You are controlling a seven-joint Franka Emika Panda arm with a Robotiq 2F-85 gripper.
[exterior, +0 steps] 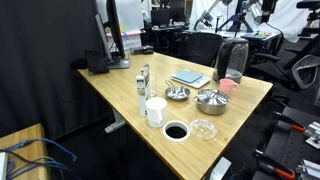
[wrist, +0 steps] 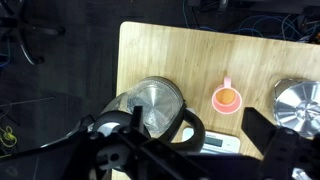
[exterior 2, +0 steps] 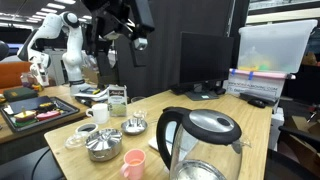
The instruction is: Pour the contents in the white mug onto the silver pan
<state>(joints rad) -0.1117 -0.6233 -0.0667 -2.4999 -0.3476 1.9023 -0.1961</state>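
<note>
Gripper (exterior 2: 127,42) hung high above the wooden table (exterior: 110,85), fingers spread, holding nothing. Wrist view agreed: dark fingers apart at the bottom edge, looking down on the glass kettle (wrist: 155,105), not on the mug.

Left to right in an exterior view: white mug (exterior: 155,110) upright toward the front of the table, silver pan (exterior: 177,94) just beside it and a little further back, larger silver bowl (exterior: 210,100), pink cup (exterior: 226,86). White-rimmed cable hole (exterior: 176,131) and clear glass dish (exterior: 203,129) sat in front of those. Mug contents could not be seen; handle on the left in the other exterior view.

Task looked unstarted, so the step in hand was probably the reach to the mug. To do it well: travel across from over the kettle, descend straight with the fingers wide, close across the mug body, keep it upright. Lift clear of the table. The pan is shallow and close, so centre the lip over it and tilt slowly, away from the bigger bowl.
</note>
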